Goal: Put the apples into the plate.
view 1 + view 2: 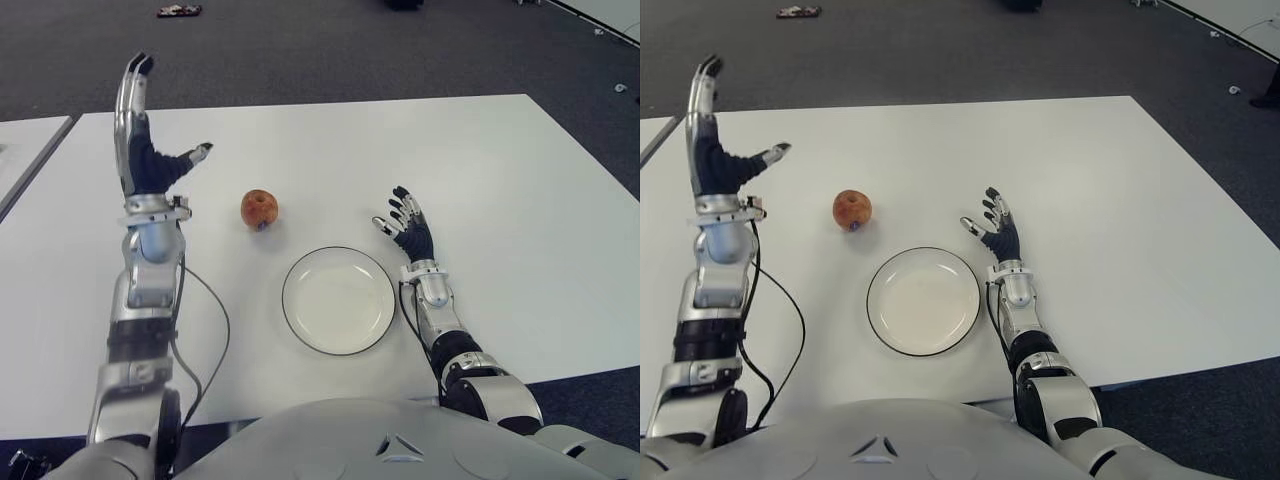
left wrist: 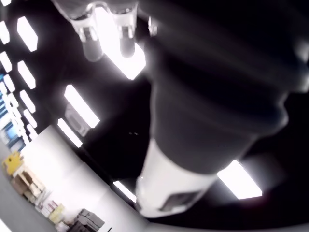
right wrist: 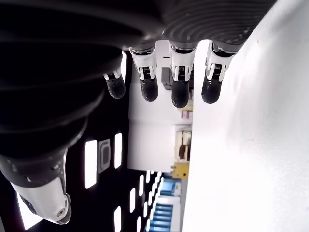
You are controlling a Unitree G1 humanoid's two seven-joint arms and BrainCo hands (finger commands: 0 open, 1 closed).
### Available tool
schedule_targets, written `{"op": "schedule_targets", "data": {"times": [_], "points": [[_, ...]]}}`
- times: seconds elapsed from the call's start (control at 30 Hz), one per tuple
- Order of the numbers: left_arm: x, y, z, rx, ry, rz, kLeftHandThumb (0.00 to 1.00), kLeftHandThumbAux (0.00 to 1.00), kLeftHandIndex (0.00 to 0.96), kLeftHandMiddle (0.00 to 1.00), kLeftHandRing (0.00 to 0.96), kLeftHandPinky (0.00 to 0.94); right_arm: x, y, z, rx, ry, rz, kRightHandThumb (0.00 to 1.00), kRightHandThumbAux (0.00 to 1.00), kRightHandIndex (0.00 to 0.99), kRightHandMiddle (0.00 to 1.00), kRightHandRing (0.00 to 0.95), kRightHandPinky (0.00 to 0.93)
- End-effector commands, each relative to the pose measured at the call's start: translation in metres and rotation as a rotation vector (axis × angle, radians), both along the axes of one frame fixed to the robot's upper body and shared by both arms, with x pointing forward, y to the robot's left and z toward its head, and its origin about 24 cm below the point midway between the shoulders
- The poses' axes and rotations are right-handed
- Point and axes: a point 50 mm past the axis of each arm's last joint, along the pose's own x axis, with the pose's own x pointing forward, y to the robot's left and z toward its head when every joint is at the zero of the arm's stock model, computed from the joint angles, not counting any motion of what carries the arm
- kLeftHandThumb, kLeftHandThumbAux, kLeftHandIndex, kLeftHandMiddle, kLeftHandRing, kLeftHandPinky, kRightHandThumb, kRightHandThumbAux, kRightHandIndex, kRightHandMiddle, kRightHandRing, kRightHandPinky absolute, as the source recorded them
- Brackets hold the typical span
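Your apple sits alone on the white bench, about midway between its left and right edges, and the plate lies bare just toward the near edge from it, so the fruit is not yet in. Your left hand is raised upright over the left part of the bench with fingers straight and thumb spread, holding nothing, which reads as a hand poised to come across to the apple. Your right hand shows just right of the plate, fingers extended and empty, clear of the plate.
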Motion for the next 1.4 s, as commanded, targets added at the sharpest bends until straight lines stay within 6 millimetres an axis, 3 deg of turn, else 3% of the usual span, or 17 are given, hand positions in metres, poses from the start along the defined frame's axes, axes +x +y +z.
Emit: {"op": "schedule_targets", "data": {"times": [0.03,0.27,0.5,0.87,1.17,1.4], "points": [[0.004,-0.001,0.006,0.076,0.050,0.019,0.050,0.416,0.000,0.000,0.000,0.000,-0.016,-0.004,-0.022,-0.005,0.116,-0.009,0.160,0.687,0.020,0.100,0.108,0.130],[0.018,-0.010,0.020,0.170,0.116,0.008,0.069,0.372,0.000,0.000,0.000,0.000,-0.015,-0.004,-0.022,-0.007,0.121,-0.008,0.154,0.691,0.021,0.099,0.107,0.130],[0.037,-0.019,0.020,0.262,0.188,-0.029,0.083,0.311,0.000,0.000,0.000,0.000,-0.015,-0.003,-0.022,-0.009,0.124,-0.007,0.150,0.702,0.019,0.096,0.105,0.127],[0.056,-0.049,-0.006,0.381,0.313,-0.181,0.131,0.297,0.000,0.000,0.000,0.000,-0.015,-0.002,-0.023,-0.007,0.131,-0.007,0.152,0.702,0.018,0.093,0.103,0.127],[0.057,-0.048,-0.040,0.384,0.509,-0.288,0.113,0.303,0.000,0.000,0.000,0.010,-0.016,-0.001,-0.024,-0.004,0.127,-0.007,0.167,0.693,0.022,0.102,0.112,0.140],[0.052,-0.053,-0.055,0.365,0.646,-0.371,0.106,0.320,0.000,0.000,0.000,0.003,-0.017,-0.001,-0.024,-0.005,0.131,-0.005,0.168,0.699,0.024,0.106,0.113,0.135]]}}
